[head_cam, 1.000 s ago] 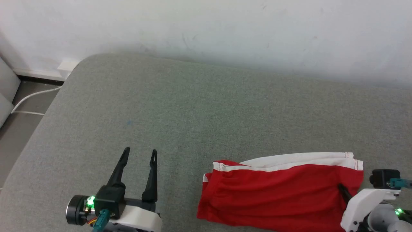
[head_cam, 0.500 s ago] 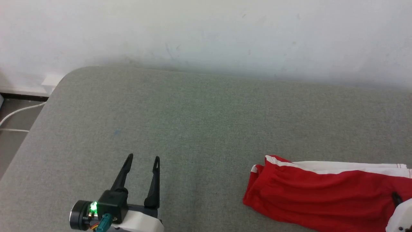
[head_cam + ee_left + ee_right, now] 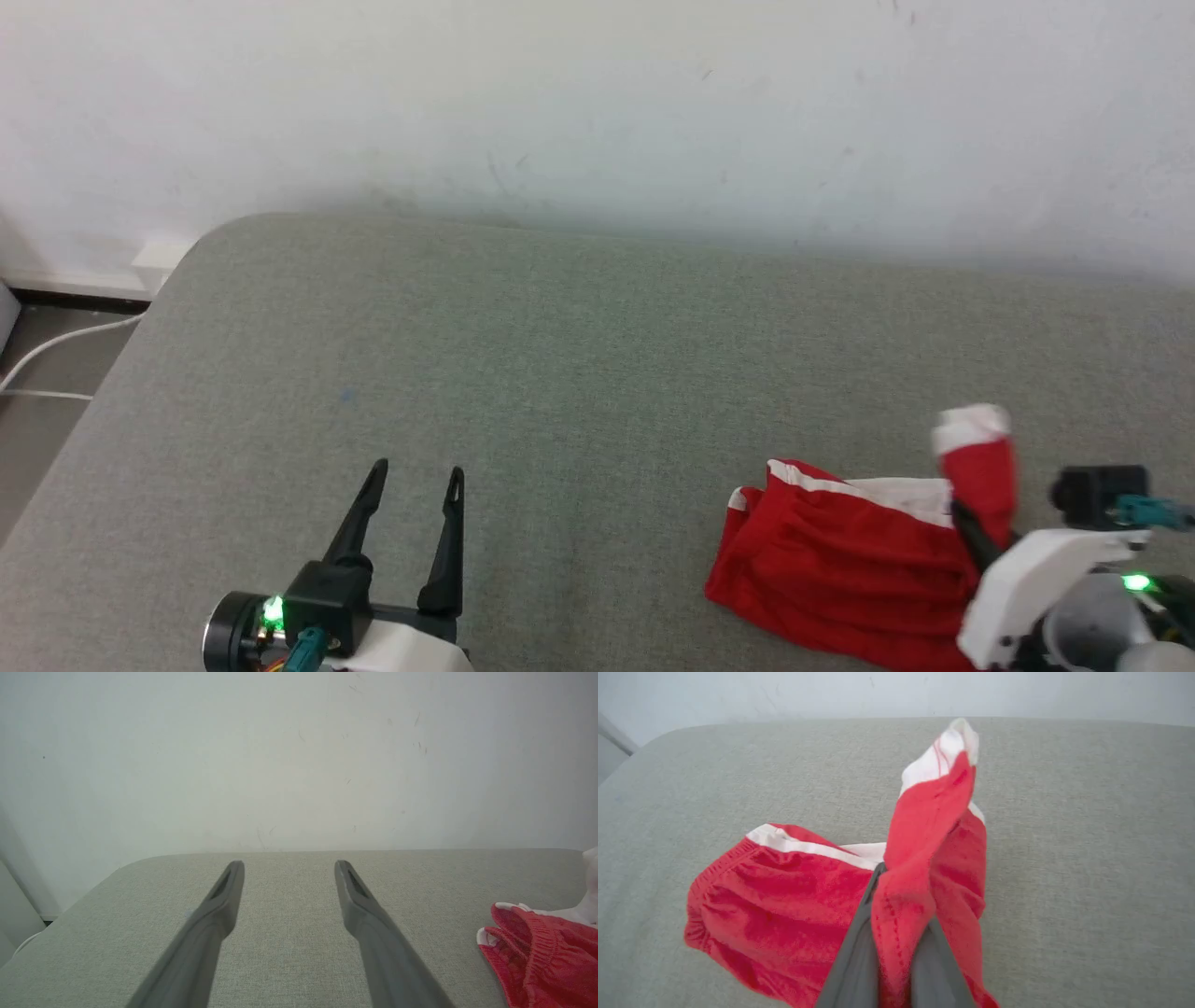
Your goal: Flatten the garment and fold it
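On the grey table (image 3: 560, 355), the garment (image 3: 831, 560) lay bunched at the right. One white-banded end was raised in the right gripper (image 3: 896, 924), jaws clamped on it (best carried across low and evenly). The left gripper (image 3: 417, 468) hovered well apart, jaws spread.

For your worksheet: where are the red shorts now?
Head view, lower right: the shorts lie on the grey surface, one end held up in the right gripper.

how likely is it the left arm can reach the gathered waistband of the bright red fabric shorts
Probably yes: bare grey cushion lies between the open left gripper and the waistband end of the bright red fabric shorts.
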Controlling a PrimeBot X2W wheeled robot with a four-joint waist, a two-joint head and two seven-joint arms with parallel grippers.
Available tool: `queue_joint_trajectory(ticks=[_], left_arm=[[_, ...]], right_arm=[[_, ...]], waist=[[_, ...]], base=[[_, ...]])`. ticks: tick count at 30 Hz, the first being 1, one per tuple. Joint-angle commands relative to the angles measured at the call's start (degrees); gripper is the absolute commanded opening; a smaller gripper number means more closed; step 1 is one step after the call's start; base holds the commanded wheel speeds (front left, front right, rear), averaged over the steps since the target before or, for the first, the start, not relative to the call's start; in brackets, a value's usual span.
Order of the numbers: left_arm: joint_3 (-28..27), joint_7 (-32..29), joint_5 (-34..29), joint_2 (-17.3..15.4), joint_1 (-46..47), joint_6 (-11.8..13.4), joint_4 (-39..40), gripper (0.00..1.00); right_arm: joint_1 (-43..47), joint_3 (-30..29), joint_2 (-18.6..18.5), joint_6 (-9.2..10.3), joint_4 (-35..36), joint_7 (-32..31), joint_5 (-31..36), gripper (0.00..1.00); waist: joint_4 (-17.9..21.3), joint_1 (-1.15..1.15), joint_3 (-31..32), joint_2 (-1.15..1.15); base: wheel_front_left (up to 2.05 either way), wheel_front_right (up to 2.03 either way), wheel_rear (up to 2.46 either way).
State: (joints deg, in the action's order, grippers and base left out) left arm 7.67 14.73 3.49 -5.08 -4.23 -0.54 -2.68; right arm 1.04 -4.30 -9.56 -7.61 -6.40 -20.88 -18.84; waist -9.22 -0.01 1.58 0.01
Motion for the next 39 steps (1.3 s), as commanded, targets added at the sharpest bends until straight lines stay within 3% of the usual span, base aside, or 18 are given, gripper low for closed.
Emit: queue_joint_trajectory(ticks=[1, 7, 15, 16, 17, 30, 39], left_arm=[[-0.32, 0.27, -0.33, 0.21, -0.43, -0.36, -0.09, 1.00], [-0.06, 0.27, -0.58, 0.53, -0.21, -0.88, -0.19, 1.00], [0.04, 0.27, -0.88, 0.81, 0.74, -1.46, -0.61, 1.00], [0.09, 0.27, -0.93, 0.84, 0.89, -1.53, -0.69, 1.00], [0.16, 0.27, -0.97, 0.88, 1.05, -1.59, -0.76, 1.00], [0.70, 0.27, -1.12, 1.36, 1.74, -1.66, -1.74, 1.00], [-0.15, 0.27, -0.94, 1.30, 0.73, -1.85, -1.52, 1.00]], right_arm=[[0.54, 1.21, 0.98, 0.12, 1.44, -0.74, -0.50, 0.00], [-0.18, 7.51, 3.60, 0.12, 4.20, -2.92, -0.76, 0.00], [-3.40, 13.08, 4.77, 0.12, -0.94, -1.35, 0.50, 0.00], [-3.91, 13.66, 4.66, 0.12, -2.17, -1.08, 1.00, 0.38], [-4.45, 14.66, 4.22, 0.12, -3.27, -0.66, 1.74, 1.00], [-8.99, 27.02, 0.81, 0.12, -12.68, 2.02, 0.15, 1.00], [-12.82, 26.61, -4.53, 0.12, -5.28, 7.93, -0.04, 1.00]], waist=[[-0.48, 0.01, -0.08, -0.01], [-2.38, 0.01, -0.96, -0.01], [-5.01, 0.01, -2.69, -0.01], [-5.26, 0.01, -2.85, -0.01], [-5.54, 0.01, -3.07, -0.01], [-5.20, 0.01, -2.77, -0.01], [0.11, 0.01, 0.19, -0.01]], base=[[0.00, 0.00, 0.00], [0.00, 0.00, 0.00], [0.00, 0.00, 0.00], [0.00, 0.00, 0.00], [0.00, 0.00, 0.00], [0.00, 0.00, 0.00], [0.00, 0.00, 0.00]])
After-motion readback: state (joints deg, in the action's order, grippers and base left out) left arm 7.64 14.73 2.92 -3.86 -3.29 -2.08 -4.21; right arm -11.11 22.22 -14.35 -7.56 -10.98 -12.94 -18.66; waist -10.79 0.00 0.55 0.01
